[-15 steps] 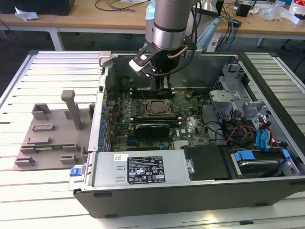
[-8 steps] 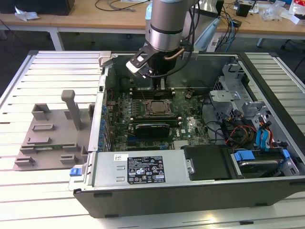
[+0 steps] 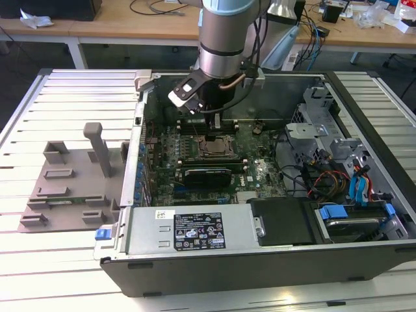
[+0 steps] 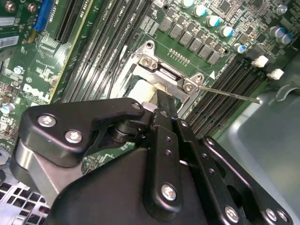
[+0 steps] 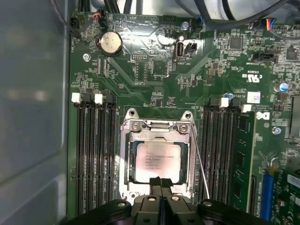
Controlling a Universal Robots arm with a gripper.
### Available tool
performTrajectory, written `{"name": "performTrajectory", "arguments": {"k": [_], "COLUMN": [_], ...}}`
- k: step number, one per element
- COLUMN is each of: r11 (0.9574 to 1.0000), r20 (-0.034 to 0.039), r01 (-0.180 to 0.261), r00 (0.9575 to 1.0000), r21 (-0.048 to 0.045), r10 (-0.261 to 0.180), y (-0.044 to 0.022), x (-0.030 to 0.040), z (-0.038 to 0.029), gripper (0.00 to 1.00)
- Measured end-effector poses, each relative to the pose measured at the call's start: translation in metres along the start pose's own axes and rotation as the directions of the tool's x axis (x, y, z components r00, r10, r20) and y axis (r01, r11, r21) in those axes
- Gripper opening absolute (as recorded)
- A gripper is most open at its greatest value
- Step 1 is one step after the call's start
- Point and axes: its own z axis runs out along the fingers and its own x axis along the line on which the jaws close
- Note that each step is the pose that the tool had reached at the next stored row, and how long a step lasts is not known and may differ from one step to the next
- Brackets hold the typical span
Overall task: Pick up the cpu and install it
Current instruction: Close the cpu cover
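On the slatted white tabletop (image 3: pixel 58 286) an open computer case (image 3: pixel 227 273) is laid flat, with its green motherboard (image 3: pixel 253 172) exposed. The silver robot arm (image 3: pixel 224 39) is held down inside the case, above the metal-framed processor socket (image 5: pixel 125 154). In the first wrist view the cpu (image 5: pixel 157 160) is seen lying flat within that socket, silvery top upward, between banks of memory slots (image 5: pixel 93 154). The black fingers (image 5: pixel 163 185) are pressed together with their tips at one edge of the cpu; whether it is touched cannot be told.
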Motion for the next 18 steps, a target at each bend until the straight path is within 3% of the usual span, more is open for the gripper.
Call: {"name": "performTrajectory", "arguments": {"k": [4,10,18], "r11": [1.0000,1.0000,1.0000], "r20": [-0.0001,0.0000,-0.0003], "r01": [0.000,0.000,0.000], "r00": [1.0000,1.0000,1.0000], "r21": [0.0000,0.0000,0.0001], "r10": [0.000,0.000,0.000], "y": [-0.0002,-0.0016,-0.0012], "x": [0.0003,0.0005,0.0006], "z": [0.0099,0.0173,0.0208], "gripper": [0.11,0.11,0.11]}}
